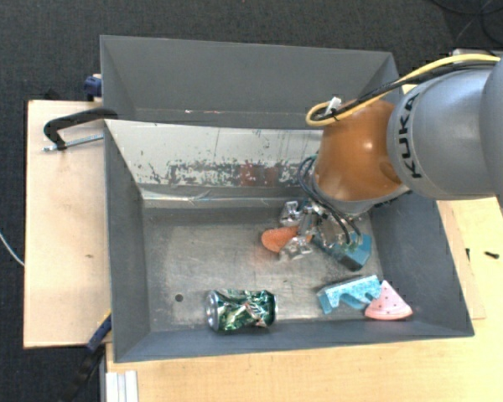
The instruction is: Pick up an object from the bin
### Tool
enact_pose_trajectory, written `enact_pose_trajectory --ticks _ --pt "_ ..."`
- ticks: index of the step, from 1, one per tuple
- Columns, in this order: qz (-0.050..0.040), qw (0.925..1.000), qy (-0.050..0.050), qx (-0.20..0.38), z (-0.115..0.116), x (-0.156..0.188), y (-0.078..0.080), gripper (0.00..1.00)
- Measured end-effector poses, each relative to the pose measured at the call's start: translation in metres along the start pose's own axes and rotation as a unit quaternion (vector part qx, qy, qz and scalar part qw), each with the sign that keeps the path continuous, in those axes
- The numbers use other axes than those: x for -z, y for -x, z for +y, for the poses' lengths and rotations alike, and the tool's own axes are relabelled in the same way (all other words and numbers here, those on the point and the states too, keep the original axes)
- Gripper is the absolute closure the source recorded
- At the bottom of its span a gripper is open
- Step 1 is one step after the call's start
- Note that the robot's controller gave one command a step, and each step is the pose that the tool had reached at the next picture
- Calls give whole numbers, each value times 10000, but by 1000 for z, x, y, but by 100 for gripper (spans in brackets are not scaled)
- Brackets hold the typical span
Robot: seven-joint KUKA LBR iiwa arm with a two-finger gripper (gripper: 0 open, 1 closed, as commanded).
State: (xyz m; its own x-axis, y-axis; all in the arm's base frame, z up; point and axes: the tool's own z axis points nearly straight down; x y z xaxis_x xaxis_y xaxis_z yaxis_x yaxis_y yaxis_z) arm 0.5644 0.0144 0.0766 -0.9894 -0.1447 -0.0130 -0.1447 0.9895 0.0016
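Can [241, 309] at bin [235, 82] front; wedge [388, 306] rightward.

End effector [305, 230] just beside orange rounded piece [274, 239]; middle of grey bin [193, 249]

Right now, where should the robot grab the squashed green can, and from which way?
The squashed green can is probably best gripped across its middle, coming straight down from above. It lies on its side, long way left to right, nothing touching it, so both long sides are free. The bin's front wall is close, though.
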Motion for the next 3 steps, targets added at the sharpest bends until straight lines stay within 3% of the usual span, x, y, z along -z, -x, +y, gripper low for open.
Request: enact_pose_trajectory --ticks 2,3 --pt "0 10000 1 0 0 0 0 100" --pt "5 9994 -12 337 -7 139 6 100"
